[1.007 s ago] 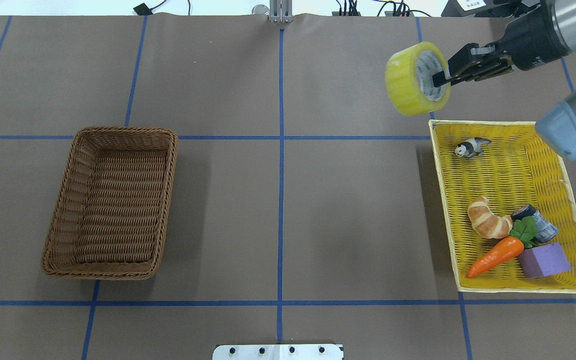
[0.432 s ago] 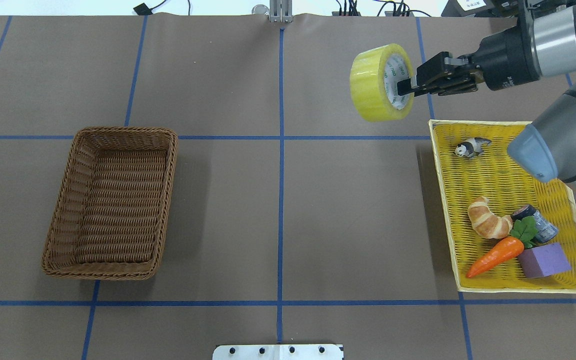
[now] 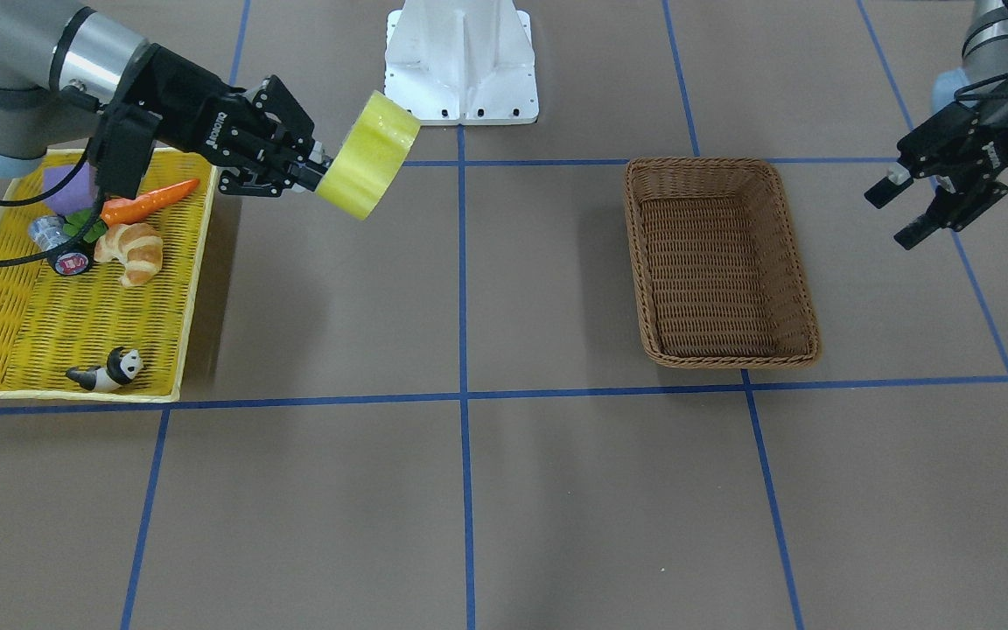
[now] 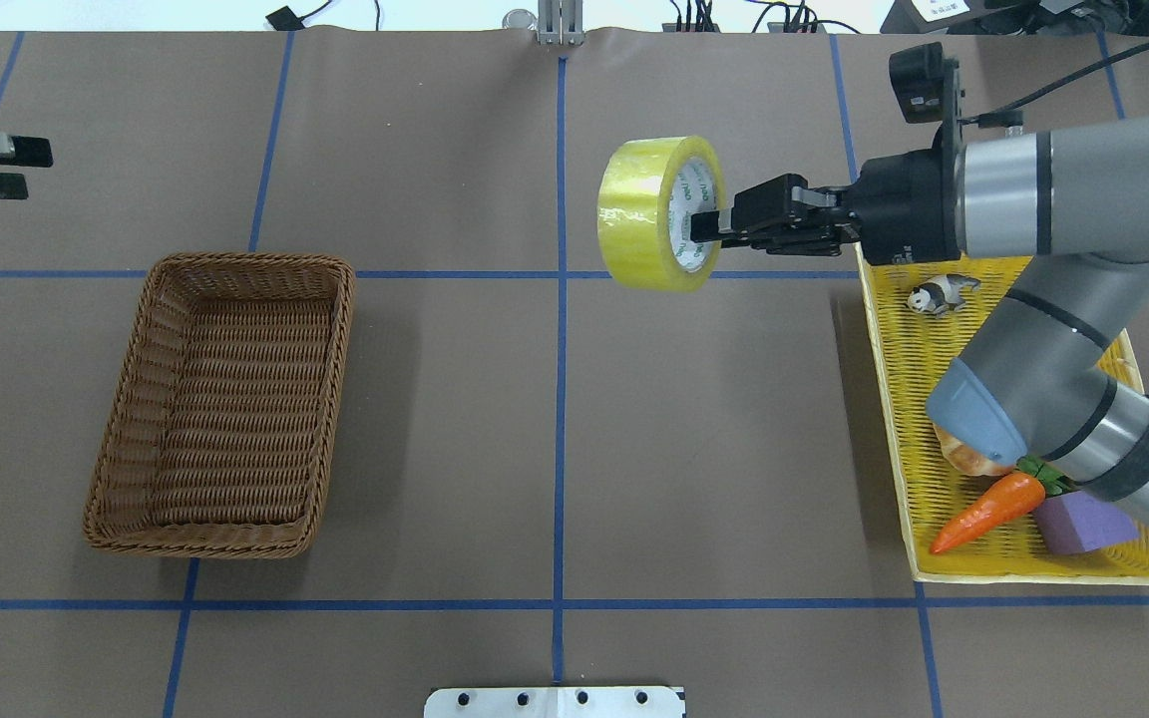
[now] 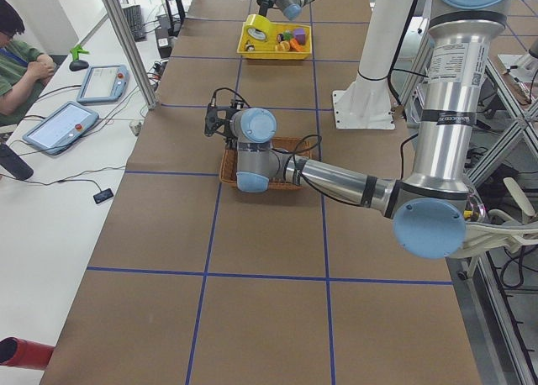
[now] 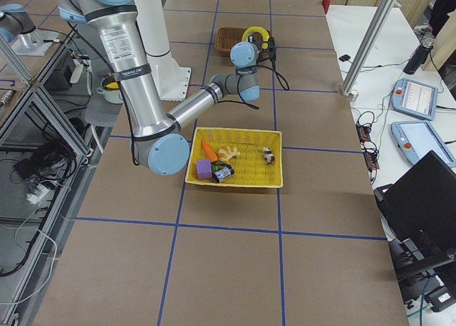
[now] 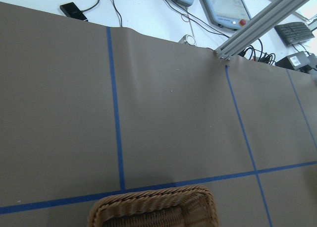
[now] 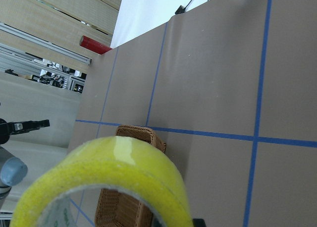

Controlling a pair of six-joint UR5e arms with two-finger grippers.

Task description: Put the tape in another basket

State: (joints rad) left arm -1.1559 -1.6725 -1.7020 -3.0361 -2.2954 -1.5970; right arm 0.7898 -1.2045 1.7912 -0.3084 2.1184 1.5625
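Note:
The tape (image 4: 646, 211), a wide yellow-green roll with a white core, hangs in the air over the table's centre line, right of the middle. My right gripper (image 4: 709, 227) is shut on it, one finger inside the core, as the front view shows (image 3: 316, 171). The tape (image 8: 116, 170) fills the bottom of the right wrist view. The brown wicker basket (image 4: 247, 262) stands empty on the left half, well apart from the tape. My left gripper (image 4: 26, 170) is open and empty at the far left edge, beyond the basket (image 3: 703, 163).
A shallow yellow tray (image 4: 1033, 575) at the right holds a carrot (image 4: 988, 509), a purple block (image 4: 1083, 527), a panda toy (image 4: 939, 294), a croissant (image 3: 132, 249) and a small cylinder (image 3: 58, 249). The robot's white base (image 3: 460, 61) stands at the near table edge.
My right gripper has carried the tape leftward and a little toward the robot, away from the yellow tray. My left gripper has come into the overhead view at the left edge.

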